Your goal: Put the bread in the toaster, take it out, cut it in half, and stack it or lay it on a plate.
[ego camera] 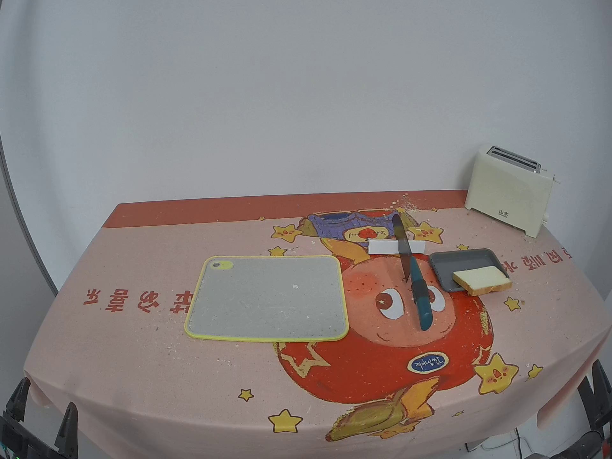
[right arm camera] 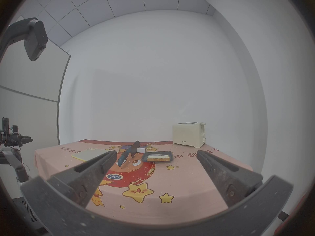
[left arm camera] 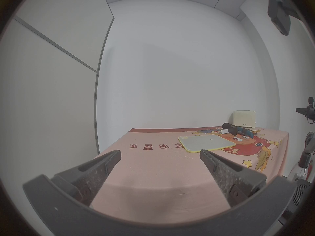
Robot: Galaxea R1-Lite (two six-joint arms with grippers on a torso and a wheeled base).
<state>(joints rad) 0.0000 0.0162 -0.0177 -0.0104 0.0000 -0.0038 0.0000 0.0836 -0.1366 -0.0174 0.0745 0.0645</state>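
A slice of bread (ego camera: 482, 280) lies half on the small dark grey plate (ego camera: 454, 260) at the table's right. The cream toaster (ego camera: 509, 190) stands at the back right corner. A knife (ego camera: 411, 272) with a blue handle rests with its blade over a white holder (ego camera: 395, 247). A grey cutting board (ego camera: 268, 298) with a yellow rim lies in the middle. My left gripper (left arm camera: 160, 156) is open, held off the table's near left corner. My right gripper (right arm camera: 157, 158) is open off the near right corner. In the right wrist view I see the bread (right arm camera: 158, 159), toaster (right arm camera: 189, 134) and knife (right arm camera: 128, 152).
The table wears a pink cloth with a large red cartoon figure (ego camera: 389, 333) and yellow stars. A white wall stands close behind the table. Crumbs lie near the back edge by the toaster.
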